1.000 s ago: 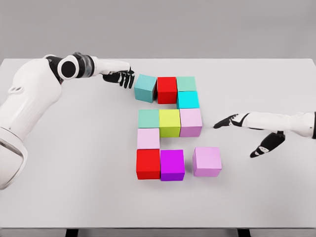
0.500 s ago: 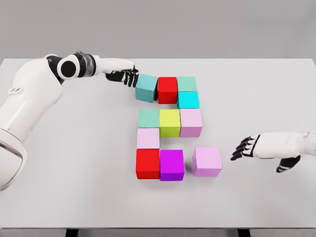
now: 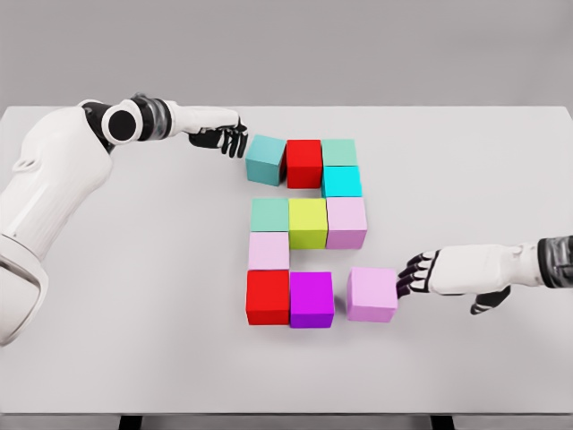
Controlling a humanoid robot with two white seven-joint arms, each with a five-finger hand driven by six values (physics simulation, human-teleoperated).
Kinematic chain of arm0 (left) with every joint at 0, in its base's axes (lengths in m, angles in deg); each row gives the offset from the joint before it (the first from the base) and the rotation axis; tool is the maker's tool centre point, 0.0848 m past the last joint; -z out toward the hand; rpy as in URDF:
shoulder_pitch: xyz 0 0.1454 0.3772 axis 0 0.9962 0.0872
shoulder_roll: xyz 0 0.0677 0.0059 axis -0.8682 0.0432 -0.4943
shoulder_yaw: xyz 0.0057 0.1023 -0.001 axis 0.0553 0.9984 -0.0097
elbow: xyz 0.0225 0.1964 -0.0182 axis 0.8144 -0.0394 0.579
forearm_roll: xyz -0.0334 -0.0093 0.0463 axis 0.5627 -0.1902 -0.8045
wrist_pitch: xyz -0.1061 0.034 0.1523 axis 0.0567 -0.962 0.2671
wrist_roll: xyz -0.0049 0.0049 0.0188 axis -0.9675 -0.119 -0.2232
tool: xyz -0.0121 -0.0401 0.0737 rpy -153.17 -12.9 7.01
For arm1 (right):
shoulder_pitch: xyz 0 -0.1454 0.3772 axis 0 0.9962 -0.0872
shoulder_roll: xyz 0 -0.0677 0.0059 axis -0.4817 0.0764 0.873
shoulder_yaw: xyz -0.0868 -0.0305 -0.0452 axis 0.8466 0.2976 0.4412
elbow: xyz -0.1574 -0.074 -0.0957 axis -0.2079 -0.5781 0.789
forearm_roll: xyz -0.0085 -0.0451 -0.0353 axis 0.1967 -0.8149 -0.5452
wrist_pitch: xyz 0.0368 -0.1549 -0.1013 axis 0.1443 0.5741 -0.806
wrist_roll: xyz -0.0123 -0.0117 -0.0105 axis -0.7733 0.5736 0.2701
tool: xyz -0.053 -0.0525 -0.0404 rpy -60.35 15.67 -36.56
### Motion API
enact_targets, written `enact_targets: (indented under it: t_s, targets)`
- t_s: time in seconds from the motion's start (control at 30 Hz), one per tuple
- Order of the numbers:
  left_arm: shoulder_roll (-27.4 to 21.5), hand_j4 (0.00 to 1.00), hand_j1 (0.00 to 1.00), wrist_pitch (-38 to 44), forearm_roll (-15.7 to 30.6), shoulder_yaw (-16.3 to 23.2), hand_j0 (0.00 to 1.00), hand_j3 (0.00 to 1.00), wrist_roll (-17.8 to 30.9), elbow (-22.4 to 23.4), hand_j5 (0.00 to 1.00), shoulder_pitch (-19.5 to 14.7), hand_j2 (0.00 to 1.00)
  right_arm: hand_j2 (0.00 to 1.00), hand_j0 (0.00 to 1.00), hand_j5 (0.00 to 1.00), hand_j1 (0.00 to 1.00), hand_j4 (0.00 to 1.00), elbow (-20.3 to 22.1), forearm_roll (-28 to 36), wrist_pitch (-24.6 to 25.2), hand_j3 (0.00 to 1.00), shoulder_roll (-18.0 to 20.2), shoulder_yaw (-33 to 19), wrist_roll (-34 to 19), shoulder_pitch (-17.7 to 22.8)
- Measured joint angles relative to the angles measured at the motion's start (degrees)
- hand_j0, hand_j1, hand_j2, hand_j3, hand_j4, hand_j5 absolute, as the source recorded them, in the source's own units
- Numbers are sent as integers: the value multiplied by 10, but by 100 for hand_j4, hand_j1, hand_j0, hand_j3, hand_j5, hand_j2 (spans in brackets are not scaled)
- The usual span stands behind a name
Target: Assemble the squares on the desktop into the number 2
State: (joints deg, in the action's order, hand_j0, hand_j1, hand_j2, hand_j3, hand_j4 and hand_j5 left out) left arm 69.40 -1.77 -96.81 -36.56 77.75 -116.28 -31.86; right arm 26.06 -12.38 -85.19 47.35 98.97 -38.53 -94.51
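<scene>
Cubes laid out on a white table (image 3: 107, 358) in a near-finished figure 2, seen from above. Top row running left to right: teal cube (image 3: 265, 159), red cube (image 3: 303, 163), sage-green cube (image 3: 338, 151), with a cyan cube (image 3: 341, 181) just below the last. Teal cube turned slightly off square from its neighbours, its right edge at or nearly at the red one. Middle row: green cube (image 3: 269, 214), yellow-green cube (image 3: 308, 222), pale pink cube (image 3: 346, 221), packed side by side. Below the green one, a light pink cube (image 3: 269, 251), then a bottom row of a second red cube (image 3: 269, 296) and a magenta cube (image 3: 312, 298). Lilac cube (image 3: 372, 294) set apart from the magenta one by a narrow gap, sides roughly parallel to the row.

Right hand (image 3: 436, 271) reaching in from the right edge, dark fingertips (image 3: 414, 272) at the lilac cube's right face, fingers loosely extended, gripping nothing; actual contact hard to confirm. Thumb partly hidden under the palm. Left hand (image 3: 224, 137) just beside the teal cube's left face, fingers curled downward, holding nothing; touching or not, impossible to tell. Left arm cut off by the frame's left edge.
</scene>
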Motion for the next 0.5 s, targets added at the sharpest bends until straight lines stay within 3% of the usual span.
enact_targets:
  t_s: [0.27,0.5]
  targets:
    - [-13,30,30,8,8,1,30,30,0,-7,30,0,30,100,100,100,100,100,15,0,0,100,-2,-1,0,-2]
    - [-37,34,34,6,36,2,34,34,0,-49,34,14,34,100,100,100,100,100,4,1,0,100,-1,-2,0,-2]
